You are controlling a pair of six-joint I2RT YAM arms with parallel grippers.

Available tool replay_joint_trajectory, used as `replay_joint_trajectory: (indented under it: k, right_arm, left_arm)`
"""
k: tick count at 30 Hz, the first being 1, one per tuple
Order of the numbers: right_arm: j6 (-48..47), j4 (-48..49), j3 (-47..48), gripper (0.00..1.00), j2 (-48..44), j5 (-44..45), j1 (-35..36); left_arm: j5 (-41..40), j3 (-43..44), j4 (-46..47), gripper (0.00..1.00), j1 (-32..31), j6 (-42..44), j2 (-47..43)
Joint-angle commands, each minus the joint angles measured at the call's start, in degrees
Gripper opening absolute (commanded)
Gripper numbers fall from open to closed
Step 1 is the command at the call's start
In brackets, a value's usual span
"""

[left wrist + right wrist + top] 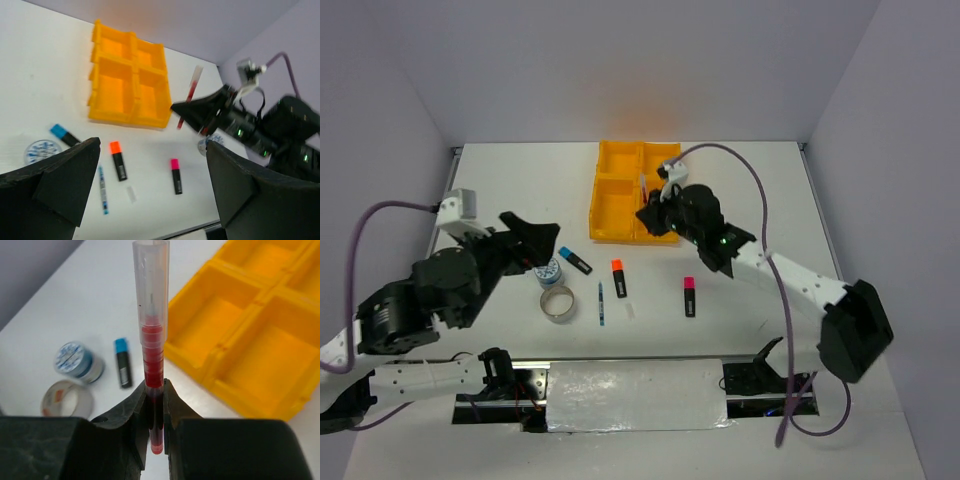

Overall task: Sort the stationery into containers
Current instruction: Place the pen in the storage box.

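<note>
Right end effector (154,390) is clamped on the dark red pen (151,340), which is held at the yellow tray (265,297), apparently above its near-right corner. Left end effector (152,150) stands wide apart and empty above the table (770,170), near a blue-white roll (550,270) and the grey tape ring (558,303).

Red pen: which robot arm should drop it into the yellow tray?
Right. The right gripper is shut on the red pen, close to the tray; the left gripper is open, empty and farther away.

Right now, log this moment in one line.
left gripper: open, empty | right gripper: shut on dark red pen, near tray | tray: no items visible inside
</note>
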Motion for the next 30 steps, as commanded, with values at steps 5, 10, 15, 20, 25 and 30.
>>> replay_joint_trajectory:
  k: [5,10,15,20,25,30]
  right_arm:
    - [-5.79,-6.7,23.95,0.0,23.45,2.61,-7.65]
    - [-4.91,-10.15,32.31,0.0,33.15,6.91,-9.68]
    - [-2.37,-3.57,24.88,0.0,33.08,9.03,-10.3]
    - [-1.92,-2.41,21.95,0.0,32.8,8.59,-11.7]
    - [-1.75,-3.38,21.95,0.06,35.7,8.24,-12.58]
    - [-1.57,-2.59,21.59,0.28,36.5,7.18,-13.11]
  left_arm:
    - [0.79,-1.03,-21.27,0.99,-0.16,0.74,-7.5]
    - [2.29,-5.07,-24.71,0.99,-0.16,3.38,-11.99]
    - [2.47,-12.1,-19.71,0.99,-0.25,7.07,-19.46]
    - [3.17,-14.57,-16.63,0.99,-0.16,8.14,-24.74]
    - [3.79,-16.16,-15.13,0.99,-0.16,8.13,-27.99]
    - [3.61,-16.33,-15.13,0.99,-0.16,7.96,-27.74]
